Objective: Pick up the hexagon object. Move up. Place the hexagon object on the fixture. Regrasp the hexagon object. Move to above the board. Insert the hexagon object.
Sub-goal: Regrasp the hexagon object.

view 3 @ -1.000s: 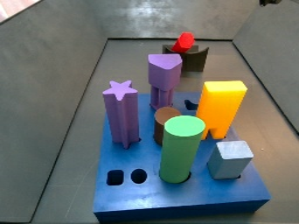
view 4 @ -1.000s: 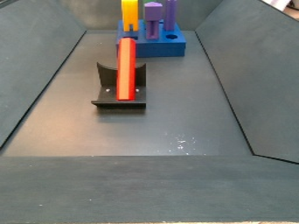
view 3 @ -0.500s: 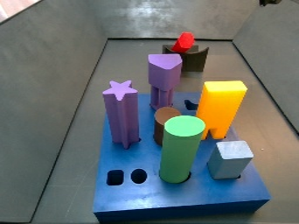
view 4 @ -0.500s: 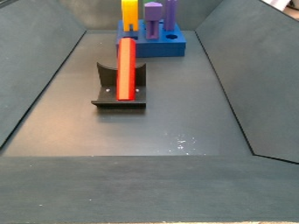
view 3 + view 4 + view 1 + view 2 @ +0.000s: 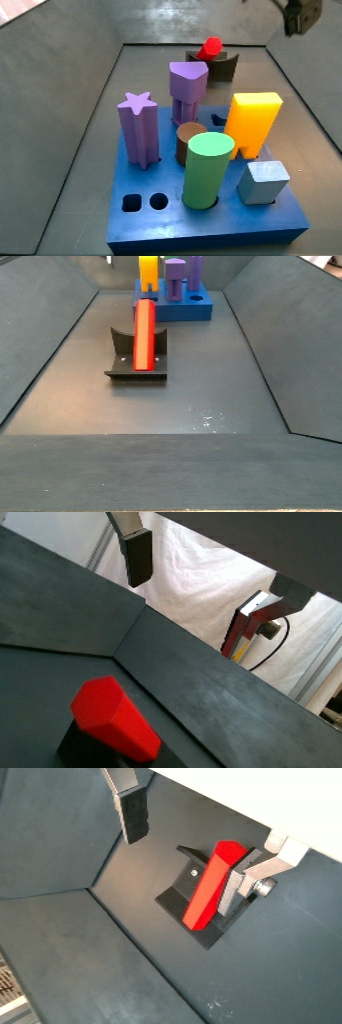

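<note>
Wrist views: gripper high above the fixture, jaws spread wide and empty, hexagon object resting slanted on the fixture; side views: hexagon object leaning on the fixture, board beyond the fixture, carrying tall pegs.

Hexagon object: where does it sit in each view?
Wrist view: hexagon object, red end close up.
Wrist view: leaning on the fixture, between the open gripper fingers.
Side view: far end.
Side view: centre-left.
Shared landmark: the fixture.
</note>
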You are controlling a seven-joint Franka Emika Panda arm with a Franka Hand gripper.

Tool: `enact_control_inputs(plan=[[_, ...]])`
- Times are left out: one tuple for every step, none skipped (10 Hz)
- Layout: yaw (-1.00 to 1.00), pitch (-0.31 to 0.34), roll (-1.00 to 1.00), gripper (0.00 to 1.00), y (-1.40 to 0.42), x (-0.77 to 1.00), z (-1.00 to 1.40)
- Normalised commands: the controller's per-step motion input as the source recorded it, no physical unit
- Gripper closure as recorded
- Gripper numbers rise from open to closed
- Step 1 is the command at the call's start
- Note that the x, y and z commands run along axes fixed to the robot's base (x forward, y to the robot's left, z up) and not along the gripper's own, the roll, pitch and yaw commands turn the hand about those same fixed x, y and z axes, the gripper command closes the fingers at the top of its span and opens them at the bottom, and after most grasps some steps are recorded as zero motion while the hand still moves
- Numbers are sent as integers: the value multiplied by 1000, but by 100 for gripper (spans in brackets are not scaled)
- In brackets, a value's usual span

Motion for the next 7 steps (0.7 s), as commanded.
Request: enact_control_inputs(plan=[[98, -62, 74, 0, 25, 104, -1000], [78, -72, 72, 0, 20, 106, -1000], [48, -72, 72, 0, 17, 113, -1000], [32, -69, 67, 0, 13, 120, -1000], [19, -61, 68, 0, 11, 122, -1000], [2, -43, 71, 0, 2, 129, -1000], [0, -33, 72, 0, 1, 119, -934]])
